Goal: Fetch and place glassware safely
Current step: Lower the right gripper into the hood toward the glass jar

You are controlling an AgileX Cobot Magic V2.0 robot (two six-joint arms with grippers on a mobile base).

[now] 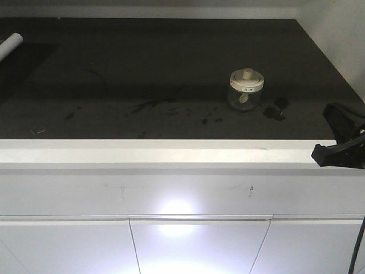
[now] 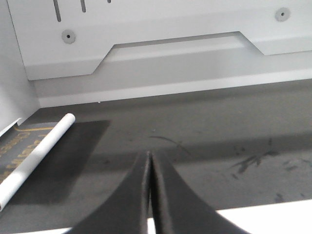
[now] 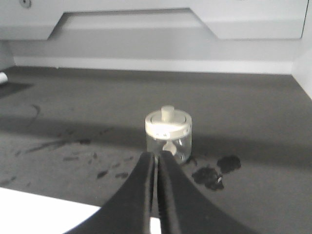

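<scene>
Right wrist view shows the jar [image 3: 168,134], left the tube [image 2: 36,158]

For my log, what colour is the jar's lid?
The lid is cream-white with dark rim marks; best in right wrist view.

On the dark counter [image 1: 142,63] a lidded jar [image 1: 246,89] stands upright, with dark stains [image 1: 274,108] just beside it at 4 o'clock, a white tube [image 1: 10,44] well apart at 9 o'clock, and the right gripper [image 1: 342,149] farther out at 4 o'clock.

The jar [image 1: 246,100] is clear glass (smooth plastic lid [image 1: 247,80]), the countertop [image 1: 142,63] matt.
</scene>
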